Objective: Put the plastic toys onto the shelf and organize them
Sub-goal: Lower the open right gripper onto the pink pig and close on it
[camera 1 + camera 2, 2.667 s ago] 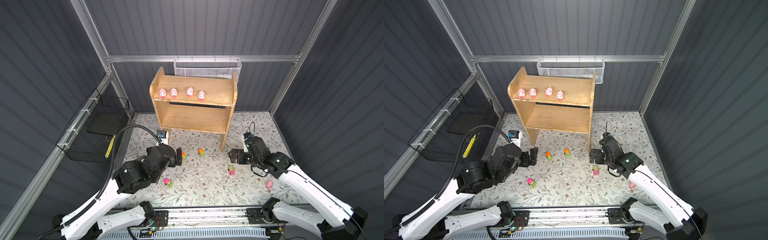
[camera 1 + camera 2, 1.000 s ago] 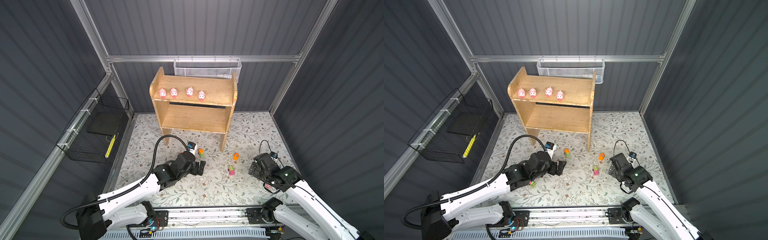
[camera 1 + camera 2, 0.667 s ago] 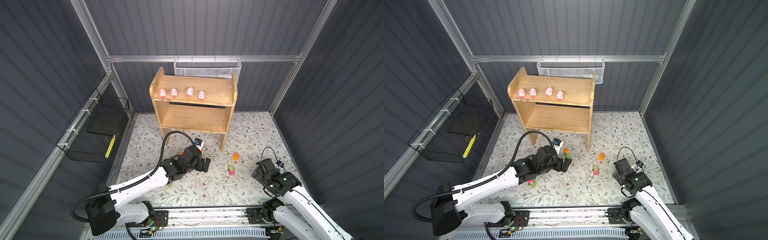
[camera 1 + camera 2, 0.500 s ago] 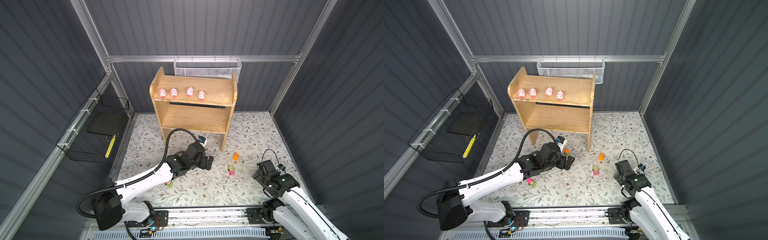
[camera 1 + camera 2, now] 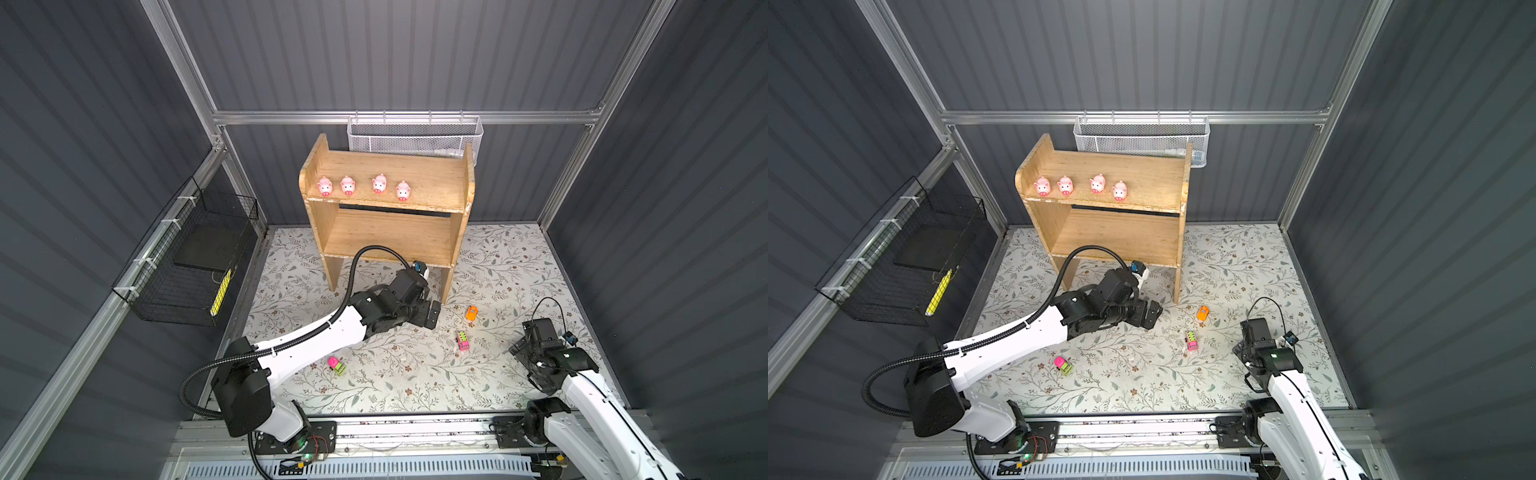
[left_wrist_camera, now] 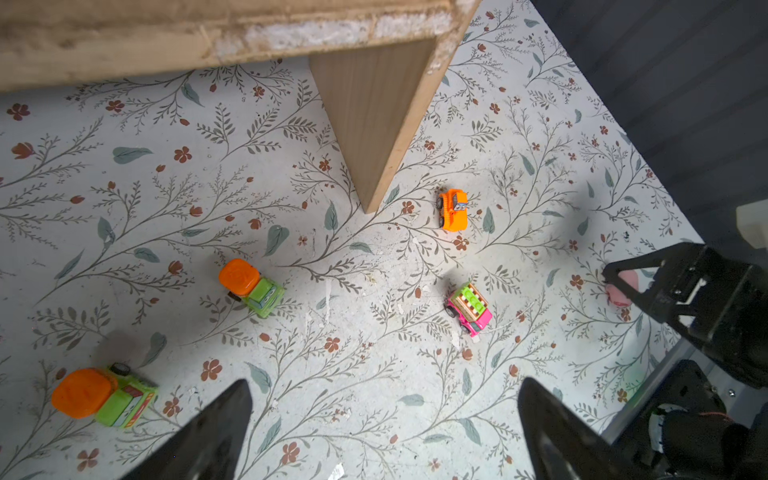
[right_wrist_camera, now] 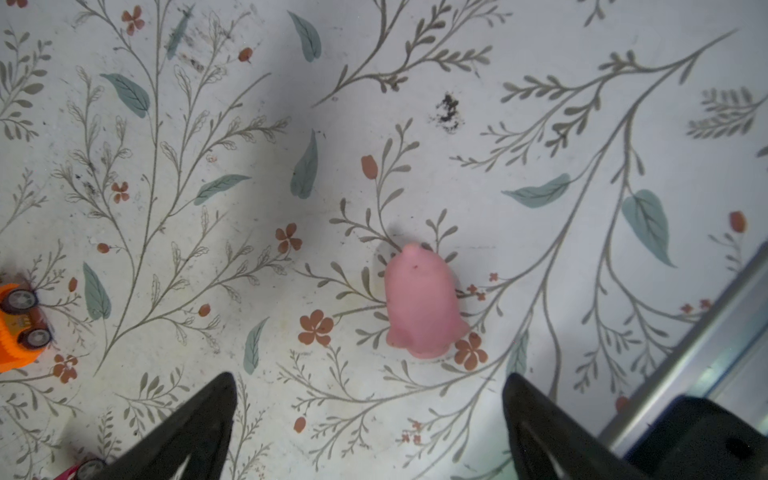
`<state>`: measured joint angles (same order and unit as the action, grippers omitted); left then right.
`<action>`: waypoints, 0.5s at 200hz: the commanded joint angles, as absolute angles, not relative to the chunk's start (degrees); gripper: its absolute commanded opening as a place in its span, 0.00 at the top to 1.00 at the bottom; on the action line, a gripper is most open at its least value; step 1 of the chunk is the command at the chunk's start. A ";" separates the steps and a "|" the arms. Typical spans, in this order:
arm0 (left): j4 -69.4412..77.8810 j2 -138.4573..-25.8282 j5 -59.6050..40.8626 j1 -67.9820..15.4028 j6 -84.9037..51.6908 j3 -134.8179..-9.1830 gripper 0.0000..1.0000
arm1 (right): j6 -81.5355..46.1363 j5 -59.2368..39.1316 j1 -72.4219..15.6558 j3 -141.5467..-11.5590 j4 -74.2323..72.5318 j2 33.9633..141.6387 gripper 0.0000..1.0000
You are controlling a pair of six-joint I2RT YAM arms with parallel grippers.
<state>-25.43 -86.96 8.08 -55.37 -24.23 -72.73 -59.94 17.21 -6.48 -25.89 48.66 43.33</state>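
Note:
The wooden shelf (image 5: 386,216) stands at the back with several pink pigs (image 5: 347,185) in a row on its top tier. On the floral mat lie an orange vehicle (image 5: 471,312), a pink vehicle (image 5: 462,341) and a pink-and-lime vehicle (image 5: 336,365). The left wrist view also shows two orange-and-green vehicles (image 6: 251,286) (image 6: 104,395). My left gripper (image 5: 432,316) (image 6: 384,386) hangs open and empty over the mat beside the shelf's right leg. My right gripper (image 5: 528,341) (image 7: 370,378) is open just short of a pink pig (image 7: 419,303) on the mat; it is hidden in both top views.
A white mesh basket (image 5: 413,135) hangs on the back wall behind the shelf. A black wire basket (image 5: 187,266) hangs on the left wall. The shelf's right leg (image 6: 374,124) stands close ahead of my left gripper. The metal front rail (image 7: 706,340) runs near the pig.
My left arm has reached further right, up to the shelf's right leg. My right arm has drawn back to the near right, over the pig. Both grippers have stayed open.

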 commanded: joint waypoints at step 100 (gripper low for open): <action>-29.58 -92.24 7.51 -55.00 -23.78 -80.33 0.00 | -51.30 9.93 5.03 -23.85 38.86 51.45 0.01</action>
<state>-27.86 -91.29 7.84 -55.29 -24.99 -78.70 -53.71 12.51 3.97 -24.47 40.88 50.57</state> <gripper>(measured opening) 0.997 0.988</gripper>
